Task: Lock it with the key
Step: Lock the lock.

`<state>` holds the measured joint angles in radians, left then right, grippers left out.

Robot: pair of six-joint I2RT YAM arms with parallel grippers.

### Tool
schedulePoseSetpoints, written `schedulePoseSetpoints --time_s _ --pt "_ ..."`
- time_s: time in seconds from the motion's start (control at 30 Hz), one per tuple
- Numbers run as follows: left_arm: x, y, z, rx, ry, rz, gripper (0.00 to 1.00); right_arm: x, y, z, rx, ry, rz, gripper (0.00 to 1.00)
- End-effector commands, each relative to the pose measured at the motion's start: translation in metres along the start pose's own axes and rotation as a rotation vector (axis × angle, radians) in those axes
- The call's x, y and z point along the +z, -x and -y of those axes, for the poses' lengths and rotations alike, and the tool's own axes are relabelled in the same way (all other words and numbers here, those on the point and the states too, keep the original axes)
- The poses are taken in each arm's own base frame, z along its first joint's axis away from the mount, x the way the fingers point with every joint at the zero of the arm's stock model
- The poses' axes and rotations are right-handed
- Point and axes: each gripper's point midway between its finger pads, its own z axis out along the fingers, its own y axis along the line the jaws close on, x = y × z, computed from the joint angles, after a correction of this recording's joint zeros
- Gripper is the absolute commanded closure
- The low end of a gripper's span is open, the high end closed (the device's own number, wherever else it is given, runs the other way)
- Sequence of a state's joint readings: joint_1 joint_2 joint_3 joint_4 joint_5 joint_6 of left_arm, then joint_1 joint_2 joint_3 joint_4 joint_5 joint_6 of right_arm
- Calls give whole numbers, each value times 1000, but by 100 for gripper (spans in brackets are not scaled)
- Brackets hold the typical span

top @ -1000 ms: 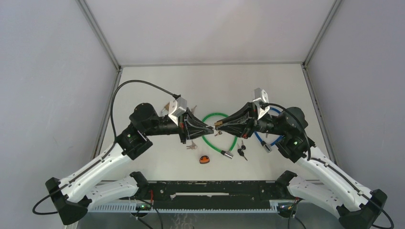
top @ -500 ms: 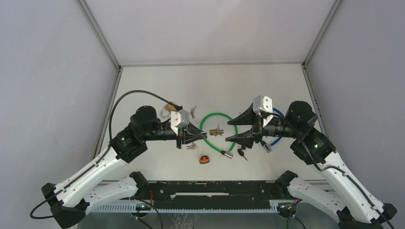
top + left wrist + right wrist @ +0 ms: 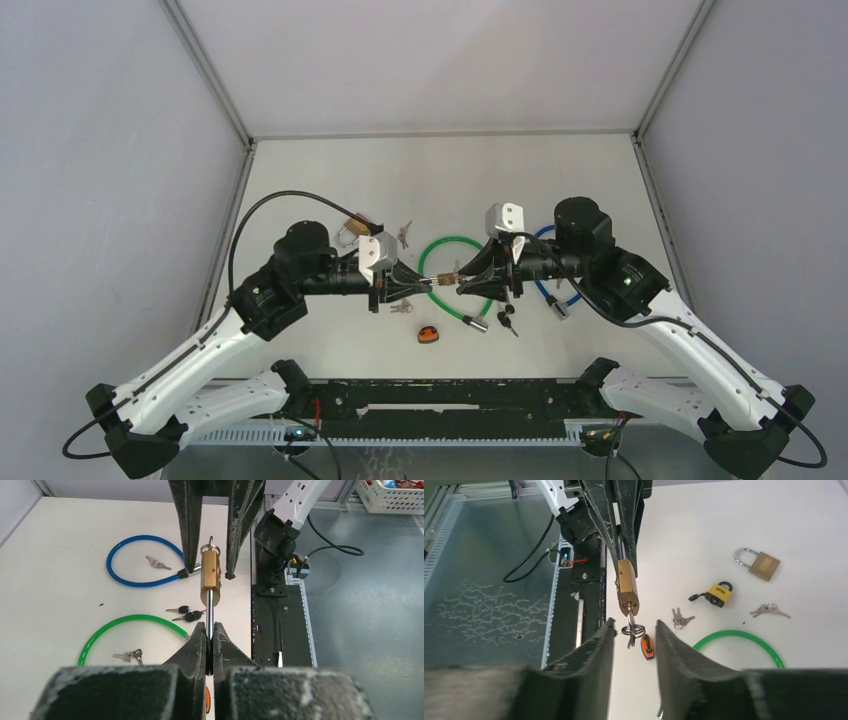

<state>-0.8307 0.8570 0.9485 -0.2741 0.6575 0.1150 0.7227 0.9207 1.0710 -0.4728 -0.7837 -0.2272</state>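
Observation:
A brass padlock (image 3: 210, 575) hangs in the air over the table's middle (image 3: 447, 277). My left gripper (image 3: 210, 630) is shut on its steel shackle (image 3: 211, 611). A key (image 3: 630, 616) sits in the padlock's keyhole, with a key ring (image 3: 634, 629) dangling from it. My right gripper (image 3: 635, 625) is open, and its fingertips (image 3: 611, 625) stand on either side of the key ring without touching it. In the top view my right gripper (image 3: 463, 280) faces my left gripper (image 3: 430, 284) across the padlock.
On the table lie a green cable lock (image 3: 440, 245), a blue cable lock (image 3: 131, 540), an orange tag (image 3: 429, 335), black-headed keys (image 3: 188, 613), silver keys (image 3: 680, 616), a second brass padlock (image 3: 764, 565) and a yellow padlock (image 3: 717, 594).
My right gripper let go of the key, pulled back to the right with jaws wide, then came back left and narrowed around the key ring. My left gripper kept hold of the padlock.

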Motion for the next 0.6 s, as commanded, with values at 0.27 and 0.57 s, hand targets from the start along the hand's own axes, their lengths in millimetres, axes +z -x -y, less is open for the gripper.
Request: schedulePoseSetpoints --time_s 0.27,0.57 --pt "-7 36 2 94 -1 75 100 -5 30 -5 -81 5 72 53" --pt "-6 37 2 94 -2 76 100 -4 30 -6 -53 20 55 65"
